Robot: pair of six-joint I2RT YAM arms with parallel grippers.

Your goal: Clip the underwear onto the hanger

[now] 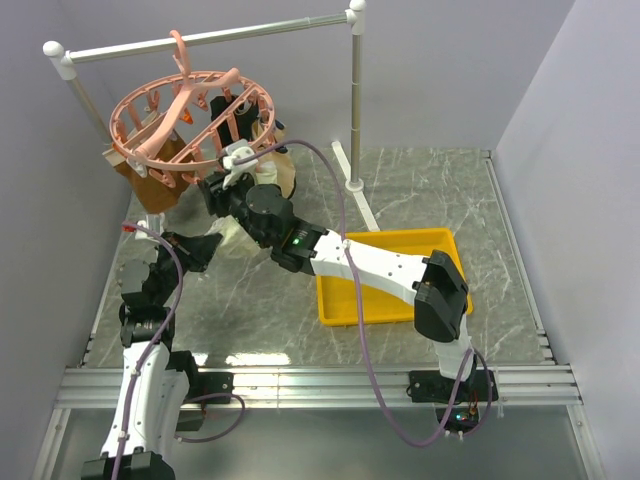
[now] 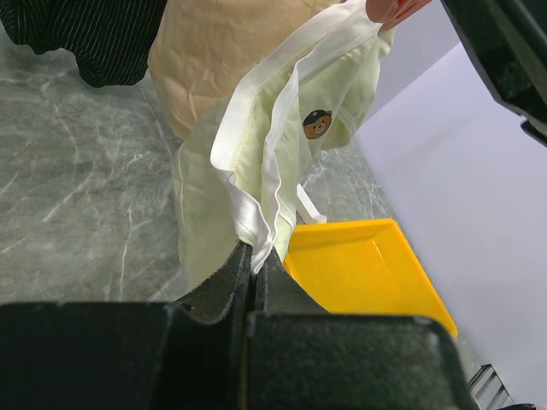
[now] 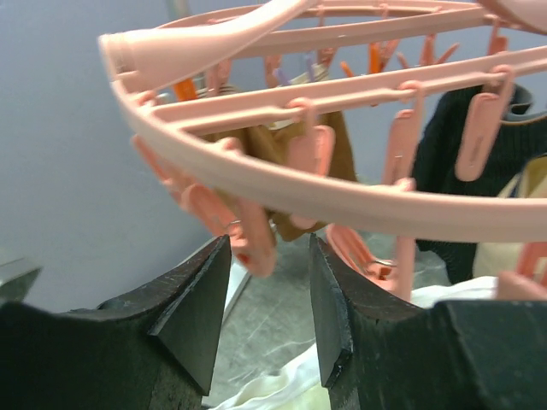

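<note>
firmly, left gripper (image 2: 254, 254) clamps the underwear (image 2: 329, 77); right gripper (image 3: 269, 249) hangs parted just under the hanger (image 3: 342, 195).

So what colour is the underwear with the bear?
The underwear is pale greenish-cream with white trim; clearest in the left wrist view.

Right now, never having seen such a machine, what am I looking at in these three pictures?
Two robot arms, left and right, stand on a table. One picture looks down from above; the other two come from cameras on the wrists. The left gripper pinches the pale underwear by its edge. The right gripper is open around a clip of the pink hanger, which hangs from a rail. A yellow tray lies on the table.
</note>
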